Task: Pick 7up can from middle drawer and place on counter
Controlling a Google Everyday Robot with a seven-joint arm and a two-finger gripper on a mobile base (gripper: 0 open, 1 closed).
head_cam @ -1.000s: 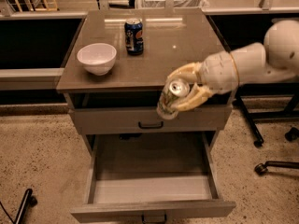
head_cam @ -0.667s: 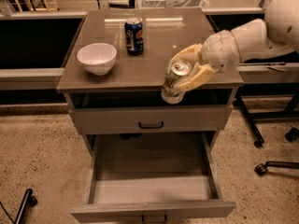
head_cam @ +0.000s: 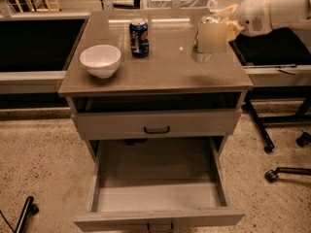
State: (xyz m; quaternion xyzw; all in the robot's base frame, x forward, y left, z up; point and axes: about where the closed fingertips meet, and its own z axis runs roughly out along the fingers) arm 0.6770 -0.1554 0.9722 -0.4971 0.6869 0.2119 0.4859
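The gripper (head_cam: 225, 27) hangs over the far right part of the table (head_cam: 165, 74), at the end of a white arm (head_cam: 272, 8) that comes in from the right edge of the scene. It is clasped around the 7up can (head_cam: 209, 36), with its tan fingers (head_cam: 234, 25) pressed against the can's right side. The can stands upright, its long axis vertical and its shiny silver top facing up. Its base is well above the table's surface near the right edge, with a dull reflection under it. Well to the left, at the far middle of the table, a dark blue can (head_cam: 139, 37) also stands upright. Nearer and further left sits a white bowl (head_cam: 100, 59), open side up, apart from both cans. Below the tabletop the upper drawer front (head_cam: 112, 125) is closed, with a dark handle at its middle. Under that, the middle drawer (head_cam: 158, 176) is pulled far out toward the near side, showing a flat grey floor between low side walls. On the speckled floor to the right are the dark legs and castors of a chair base (head_cam: 266, 142).
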